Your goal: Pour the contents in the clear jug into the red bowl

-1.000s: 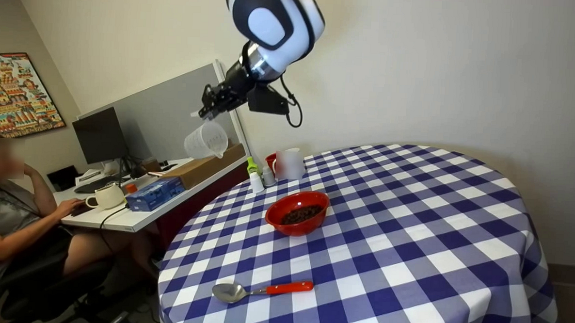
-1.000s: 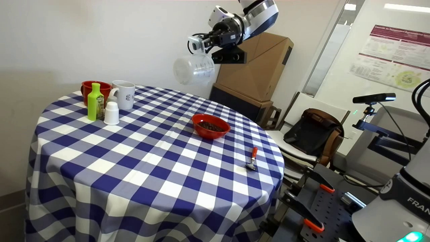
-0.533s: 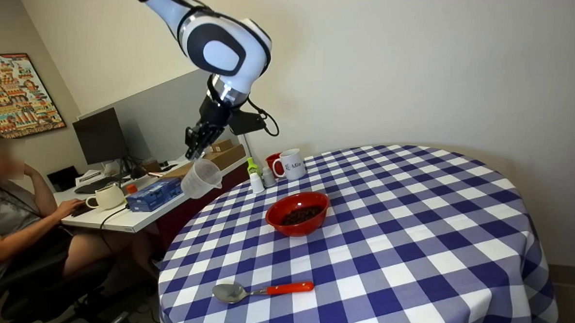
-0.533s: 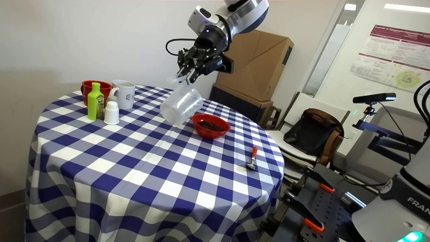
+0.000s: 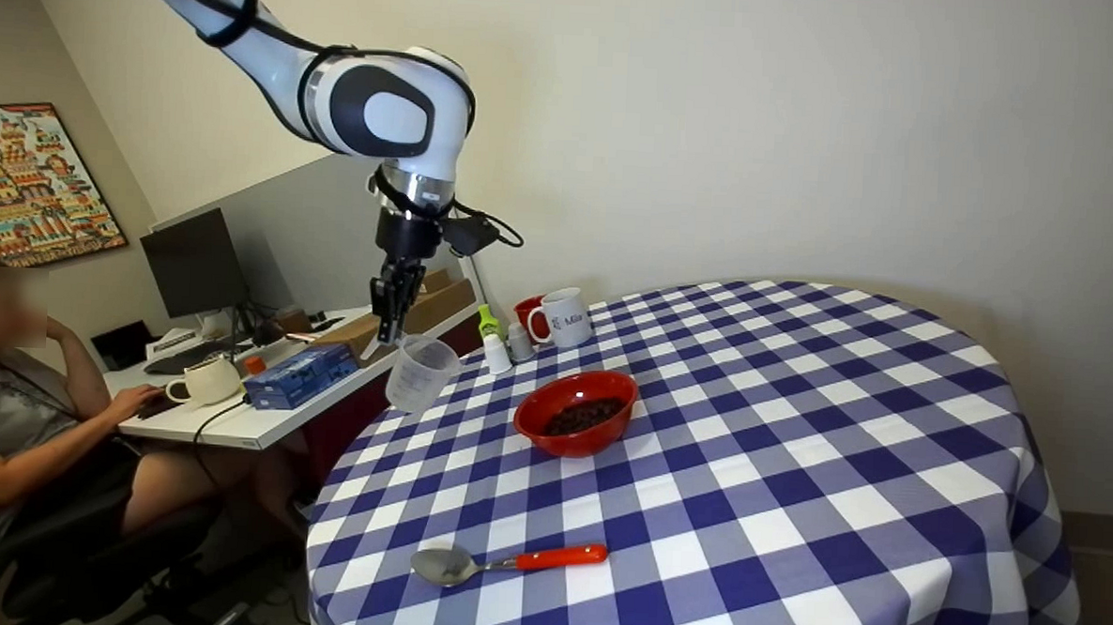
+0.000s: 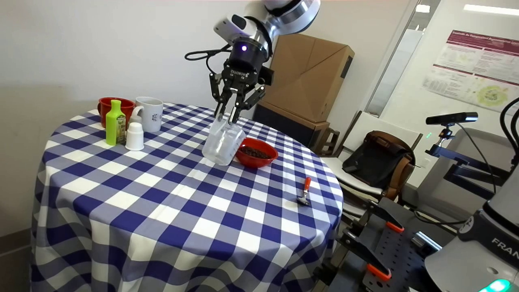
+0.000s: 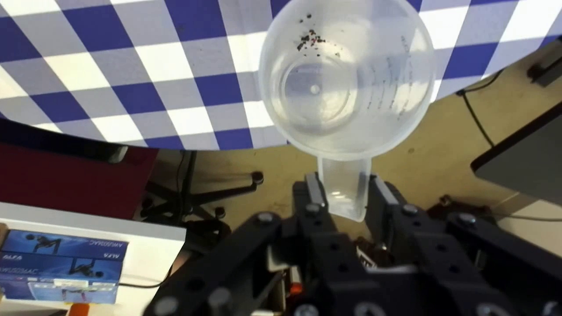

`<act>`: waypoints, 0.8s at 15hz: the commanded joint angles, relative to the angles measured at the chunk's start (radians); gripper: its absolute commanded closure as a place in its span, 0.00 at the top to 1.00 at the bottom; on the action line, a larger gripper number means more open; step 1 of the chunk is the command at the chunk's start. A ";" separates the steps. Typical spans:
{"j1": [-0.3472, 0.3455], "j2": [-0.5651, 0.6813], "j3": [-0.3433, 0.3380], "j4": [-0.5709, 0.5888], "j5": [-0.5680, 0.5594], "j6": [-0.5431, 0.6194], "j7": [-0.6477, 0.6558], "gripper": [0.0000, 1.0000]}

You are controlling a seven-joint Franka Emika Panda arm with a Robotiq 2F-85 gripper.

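The clear jug (image 5: 420,378) is held by its handle, tilted only a little, with its opening up. It also shows in an exterior view (image 6: 221,148) and the wrist view (image 7: 351,101). A few dark bits (image 7: 311,40) lie inside it. My gripper (image 7: 347,193) is shut on the handle; it points down in both exterior views (image 5: 391,332) (image 6: 227,117). The red bowl (image 5: 588,442) stands upright on the table with a pile of dark bits in it. In an exterior view the jug overlaps the bowl's edge (image 6: 254,164). The bowl is out of the wrist view.
A red-handled spoon (image 5: 560,558) lies near the table edge (image 5: 365,614). A white mug (image 6: 151,117), red mug (image 6: 106,106), green bottle (image 6: 115,129) and white shaker (image 6: 134,138) stand together. A desk with blue boxes (image 5: 302,378) and a seated person (image 5: 16,420) are beside the table.
My gripper and the jug have come down toward the table. The jug has turned from lying nearly on its side to nearly upright. The bowl and spoon have not moved.
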 commanded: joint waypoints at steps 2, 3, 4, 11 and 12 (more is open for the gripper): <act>0.000 -0.031 0.046 -0.098 -0.120 0.226 -0.074 0.07; -0.002 -0.023 0.057 -0.111 -0.133 0.291 -0.087 0.07; -0.004 -0.018 0.068 -0.125 -0.146 0.357 -0.103 0.07; -0.007 0.004 0.108 -0.227 -0.340 0.727 -0.161 0.07; -0.005 0.003 0.106 -0.241 -0.386 0.765 -0.157 0.07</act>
